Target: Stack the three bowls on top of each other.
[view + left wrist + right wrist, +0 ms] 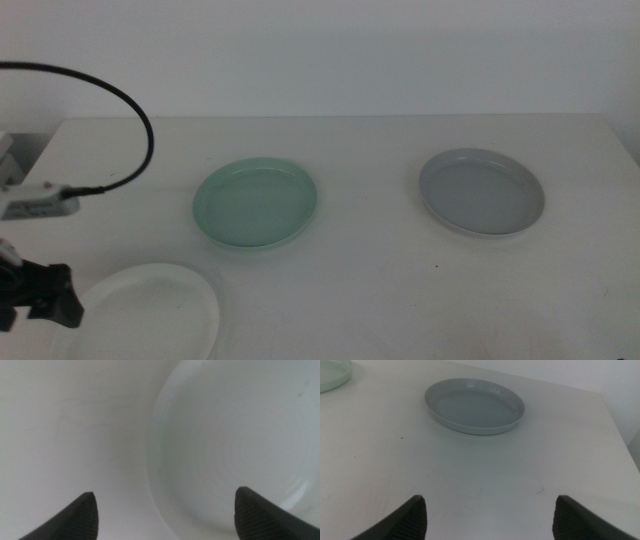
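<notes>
**Three bowls apart on a white worktop**

Three shallow bowls lie singly on my white worktop [380, 270], none stacked. The worktop is matte and pale, with a few tiny dark specks near the grey bowl, and it ends at a plain white wall behind. Off its right edge I see only more white surface, too washed out to name.

The mint green bowl [256, 203] sits near the middle. The light grey bowl [482, 192] sits well apart from it toward the right, closer to the far right corner. The white bowl [150, 312] lies at the near left, cut off by the bottom edge of the middle view, and its rim barely stands out against the worktop.

My left hand [165, 515] hangs close over the white bowl's left rim, jaws spread wide, one over bare worktop and one over the bowl's inside, pinching nothing. I cannot tell whether either tip touches the bowl. In the middle view only a dark part of that arm shows at the left edge, just beside the white bowl, under a black cable [120, 100] that arcs across the corner.

My right hand [490, 515] waits over the near right part of the worktop, jaws spread and empty, the grey bowl ahead of it. It is out of the middle view.
</notes>
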